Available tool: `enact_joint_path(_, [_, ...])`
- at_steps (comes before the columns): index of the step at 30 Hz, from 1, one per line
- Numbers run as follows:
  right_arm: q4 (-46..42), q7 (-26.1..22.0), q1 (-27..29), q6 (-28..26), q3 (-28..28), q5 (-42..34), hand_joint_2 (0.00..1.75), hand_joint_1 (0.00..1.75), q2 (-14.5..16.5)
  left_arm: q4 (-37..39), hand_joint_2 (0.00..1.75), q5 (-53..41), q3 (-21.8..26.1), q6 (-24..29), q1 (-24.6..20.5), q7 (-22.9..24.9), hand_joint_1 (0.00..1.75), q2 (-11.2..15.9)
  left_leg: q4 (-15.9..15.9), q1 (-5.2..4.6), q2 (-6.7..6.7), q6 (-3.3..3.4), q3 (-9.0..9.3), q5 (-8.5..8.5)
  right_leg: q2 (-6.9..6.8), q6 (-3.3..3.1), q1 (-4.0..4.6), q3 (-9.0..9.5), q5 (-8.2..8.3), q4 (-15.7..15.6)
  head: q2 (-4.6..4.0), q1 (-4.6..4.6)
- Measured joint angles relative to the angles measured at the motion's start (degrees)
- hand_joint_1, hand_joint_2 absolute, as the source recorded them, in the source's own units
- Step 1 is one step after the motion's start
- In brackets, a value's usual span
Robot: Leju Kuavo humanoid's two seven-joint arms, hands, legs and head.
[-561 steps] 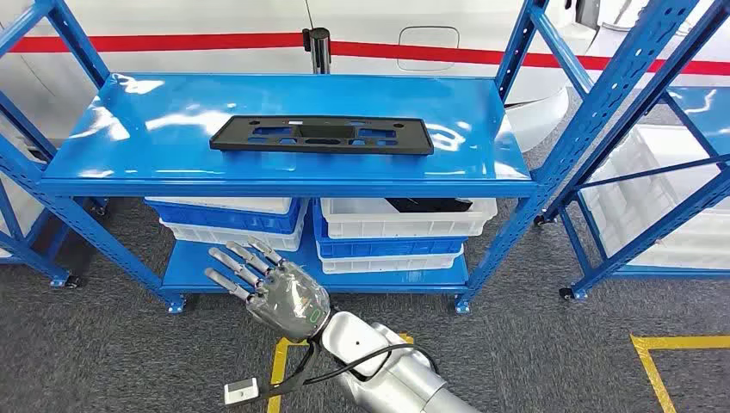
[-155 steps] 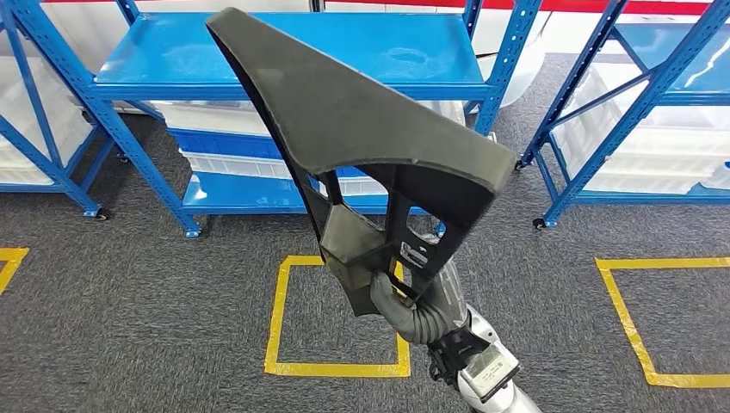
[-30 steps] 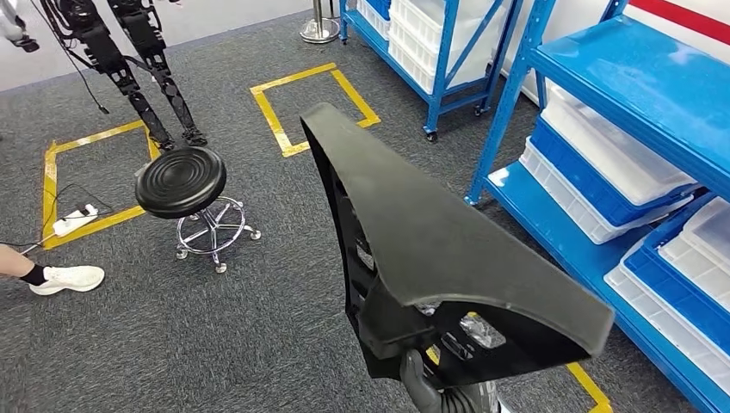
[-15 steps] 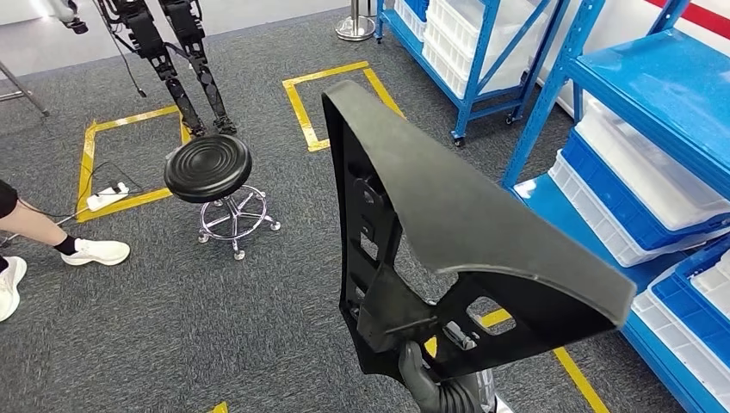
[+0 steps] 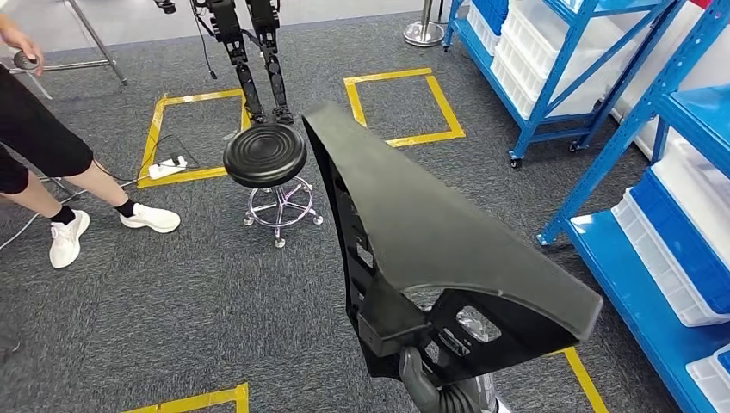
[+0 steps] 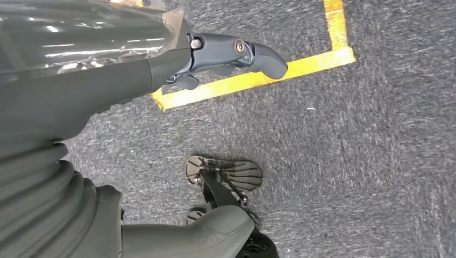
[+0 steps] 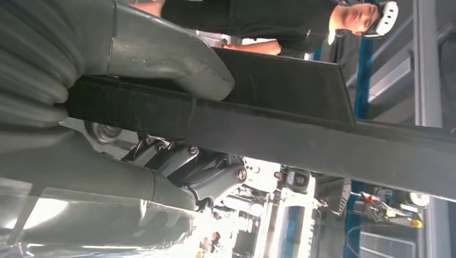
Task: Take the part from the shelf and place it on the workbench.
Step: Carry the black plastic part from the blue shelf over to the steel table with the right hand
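Grey right hand (image 5: 430, 383) grips the black part (image 5: 430, 232) at its lower end, thumb (image 7: 161, 54) pressed over one edge; the part stands upright and tilted, held in the air above the grey carpet (image 5: 172, 318). Left hand (image 6: 161, 59) hangs over the carpet, holding nothing, fingers (image 6: 253, 54) apart. Beyond the part: a black stool (image 5: 264, 155), yellow floor tape (image 5: 405, 77), a person's legs (image 5: 52, 172), blue shelves (image 5: 620, 146) with white bins (image 5: 534, 60).

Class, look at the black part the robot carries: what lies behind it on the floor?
Behind the black part, grey carpet and yellow tape show at its edges; whatever lies directly behind it is covered.
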Motion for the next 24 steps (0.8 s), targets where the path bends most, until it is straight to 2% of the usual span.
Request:
enact_joint_path(1, [0.01, -0.01, 0.0, -0.08, -0.02, 0.01, 1.75, 1.75, 0.05, 0.01, 1.75, 0.0, -0.01, 0.0, 0.06, 0.02, 0.0, 0.01, 0.15, 0.02, -0.37, -0.38, -0.22, -0.08, 0.13, -0.42, 0.13, 0.22, 0.11, -0.51, 0.0, 0.0])
enact_joint_path(3, [0.01, -0.02, -0.02, -0.2, -0.09, 0.02, 1.75, 1.75, 0.18, 0.01, 1.75, -0.02, -0.02, -0.01, 0.27, 0.04, 0.0, 0.03, 0.22, 0.33, -0.73, -0.97, -0.54, -0.07, -0.64, -1.25, 0.28, 0.38, 0.35, -0.65, 0.0, -0.02])
enact_joint_path(5, [0.0, -0.02, -0.06, -0.24, -0.15, 0.02, 1.75, 1.75, 0.33, 0.01, 1.75, -0.05, -0.04, -0.01, 0.41, 0.05, 0.0, 0.04, 1.86, 0.5, 1.26, -1.45, -1.29, -1.17, -1.51, -2.01, 0.12, 0.5, 0.48, -0.85, 0.0, -0.23])
enact_joint_path(7, [-0.02, -0.02, -0.03, -0.24, -0.2, 0.01, 1.75, 1.75, 0.46, 0.02, 1.75, -0.07, -0.05, 0.02, 0.33, 0.06, 0.0, 0.06, 7.51, 0.55, 4.3, -1.94, -3.98, -4.31, -2.56, -2.54, 0.2, 0.59, 0.39, -0.95, 0.0, -0.54])
enact_joint_path(9, [-0.03, -0.02, 0.02, -0.24, -0.25, 0.01, 1.75, 1.75, 0.51, 0.02, 1.75, -0.07, -0.06, 0.03, 0.3, 0.07, 0.0, 0.08, 14.54, 0.76, 5.37, -2.3, -7.65, -7.15, -3.83, -2.79, 0.44, 0.59, 0.21, -0.94, 0.0, -0.66])
enact_joint_path(10, [-0.03, -0.02, 0.04, -0.24, -0.27, 0.01, 1.75, 1.75, 0.51, 0.02, 1.75, -0.07, -0.06, 0.02, 0.33, 0.08, 0.0, 0.07, 16.15, 0.82, 5.48, -2.38, -8.61, -7.28, -4.47, -2.89, 0.52, 0.6, 0.13, -0.93, 0.0, -0.67])
enact_joint_path(11, [-0.03, -0.02, 0.05, -0.24, -0.28, 0.02, 1.75, 1.75, 0.51, 0.02, 1.75, -0.07, -0.06, 0.02, 0.36, 0.08, 0.0, 0.06, 15.58, 0.87, 5.61, -2.38, -8.46, -6.32, -5.07, -2.96, 0.57, 0.67, 0.05, -0.93, 0.0, -0.67])
enact_joint_path(12, [-0.03, -0.02, 0.05, -0.24, -0.3, 0.02, 1.75, 1.75, 0.51, 0.02, 1.75, -0.07, -0.06, 0.01, 0.38, 0.08, 0.0, 0.07, 12.79, 0.88, 5.97, -2.27, -7.13, -4.51, -5.61, -2.99, 0.61, 0.78, -0.05, -0.93, 0.0, -0.67])
enact_joint_path(14, [-0.03, -0.02, 0.04, -0.24, -0.32, 0.02, 1.75, 1.75, 0.57, 0.02, 1.75, -0.07, -0.06, 0.02, 0.33, 0.08, 0.0, 0.09, 4.98, 0.58, 8.08, -1.8, -3.1, -1.15, -6.55, -2.85, 0.85, 1.12, -0.3, -0.93, 0.0, -0.67])
enact_joint_path(15, [-0.03, -0.03, 0.04, -0.24, -0.34, 0.02, 1.75, 1.75, 0.62, 0.02, 1.75, -0.07, -0.06, 0.02, 0.28, 0.08, 0.0, 0.1, 2.3, 0.3, 8.97, -1.5, -1.73, -0.37, -6.94, -2.66, 0.98, 1.26, -0.44, -0.94, 0.0, -0.64])
enact_joint_path(16, [-0.03, -0.03, 0.03, -0.24, -0.36, 0.02, 1.75, 1.75, 0.67, 0.02, 1.75, -0.07, -0.06, 0.02, 0.24, 0.08, 0.0, 0.11, 0.97, 0.0, 9.49, -1.19, -1.1, -0.24, -7.33, -2.45, 1.09, 1.37, -0.56, -0.96, 0.0, -0.64])
enact_joint_path(18, [-0.05, -0.04, 0.01, -0.24, -0.4, 0.02, 1.75, 1.75, 0.75, 0.02, 1.75, -0.07, -0.07, 0.05, 0.21, 0.08, 0.0, 0.16, 0.59, -0.43, 8.61, -0.57, -1.12, -0.36, -8.25, -1.91, 1.08, 1.73, -0.69, -1.21, 0.0, -0.62])
enact_joint_path(19, [-0.07, -0.03, -0.01, -0.24, -0.41, 0.03, 1.75, 1.75, 0.78, 0.01, 1.75, -0.07, -0.07, 0.07, 0.24, 0.09, 0.0, 0.19, 0.17, -0.33, 8.03, -0.23, -0.8, -0.13, -8.19, -1.62, 1.05, 1.83, -0.84, -1.12, 0.0, -0.61])
enact_joint_path(21, [-0.15, -0.04, -0.05, -0.26, -0.43, 0.04, 1.75, 1.75, 0.78, 0.0, 1.75, -0.06, -0.08, 0.08, 0.18, 0.1, 0.0, 0.21, -0.8, 0.02, 6.79, 0.48, -0.08, 0.49, -5.91, -1.5, 1.06, 0.99, -2.3, 1.5, 0.0, -0.44])
enact_joint_path(23, [-0.2, -0.07, 0.11, -0.28, -0.46, 0.07, 1.75, 1.75, 0.73, 0.0, 1.75, -0.02, -0.07, 0.06, 0.04, 0.11, 0.0, 0.17, -1.14, 0.25, 5.46, 0.88, 0.16, 0.8, -3.17, -1.99, 0.99, -2.41, -5.25, 8.47, 0.0, -0.1])
enact_joint_path(24, [-0.21, -0.07, 0.21, -0.28, -0.48, 0.11, 1.75, 1.75, 0.7, 0.0, 1.75, 0.01, -0.07, 0.05, 0.01, 0.12, 0.0, 0.17, -1.13, 0.25, 4.74, 0.96, 0.11, 0.84, -2.76, -2.1, 0.97, -4.41, -6.48, 12.11, 0.0, 0.01])
